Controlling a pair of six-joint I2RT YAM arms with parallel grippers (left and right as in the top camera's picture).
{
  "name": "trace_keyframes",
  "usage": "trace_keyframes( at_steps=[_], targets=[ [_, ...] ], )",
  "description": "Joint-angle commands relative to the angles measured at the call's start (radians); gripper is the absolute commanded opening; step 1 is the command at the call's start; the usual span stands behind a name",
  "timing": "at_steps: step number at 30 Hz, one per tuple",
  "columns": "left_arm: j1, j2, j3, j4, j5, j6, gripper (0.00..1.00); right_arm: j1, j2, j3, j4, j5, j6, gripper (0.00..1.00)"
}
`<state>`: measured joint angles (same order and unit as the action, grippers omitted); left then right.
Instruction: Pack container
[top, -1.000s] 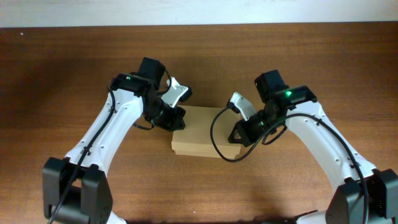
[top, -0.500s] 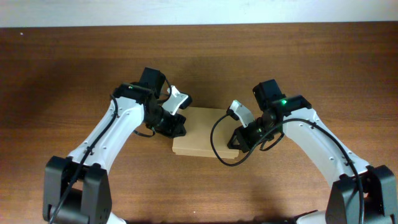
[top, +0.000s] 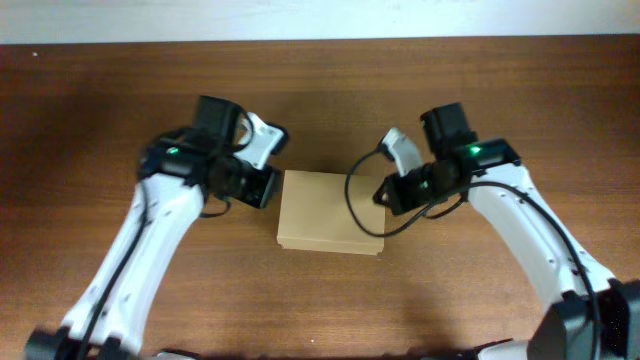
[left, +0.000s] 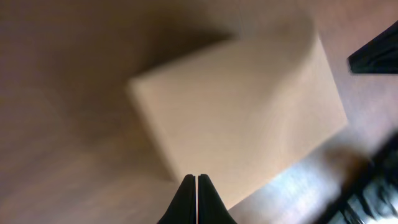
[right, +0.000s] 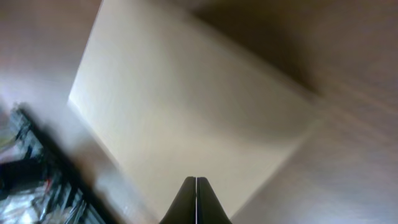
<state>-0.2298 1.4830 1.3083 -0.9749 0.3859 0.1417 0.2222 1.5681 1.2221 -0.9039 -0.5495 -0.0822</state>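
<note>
While the lid lies flat and closed, the box (top: 330, 212) presents a plain tan cardboard top, rectangular and unmarked, resting at the middle of the brown wooden surface (top: 100, 120) between the two arms. Left arm: reaches in from the lower left, with its wrist just beside the box's left edge. Right arm: reaches in from the lower right, with its wrist near the box's upper right corner; its black cable (top: 352, 208) loops over the right part of the lid. Left tool (left: 197, 182): fingers pressed together, nothing between them, pointing at the box. Right tool (right: 196, 183): fingers likewise pressed together and empty, pointing at the box. Both wrist views are blurred. Compared with one second earlier, both wrists have drawn outward: they then overlapped the box's left and right upper edges, and now only the right one still does. The box has kept its place.
</note>
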Motion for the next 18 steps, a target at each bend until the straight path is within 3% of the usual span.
trace_keyframes(
  at_steps=[1,9,18],
  targets=[
    [0.047,-0.029,0.016,0.003,-0.097,-0.050,0.02,-0.039,-0.040,0.029,0.019,0.130,0.121,0.04],
    [0.122,0.035,-0.113,0.095,-0.032,-0.174,0.02,-0.072,0.000,-0.016,0.019,0.241,0.296,0.04],
    [0.119,0.118,-0.282,0.268,0.079,-0.258,0.02,-0.064,0.060,-0.087,0.035,0.155,0.305,0.04]
  ],
)
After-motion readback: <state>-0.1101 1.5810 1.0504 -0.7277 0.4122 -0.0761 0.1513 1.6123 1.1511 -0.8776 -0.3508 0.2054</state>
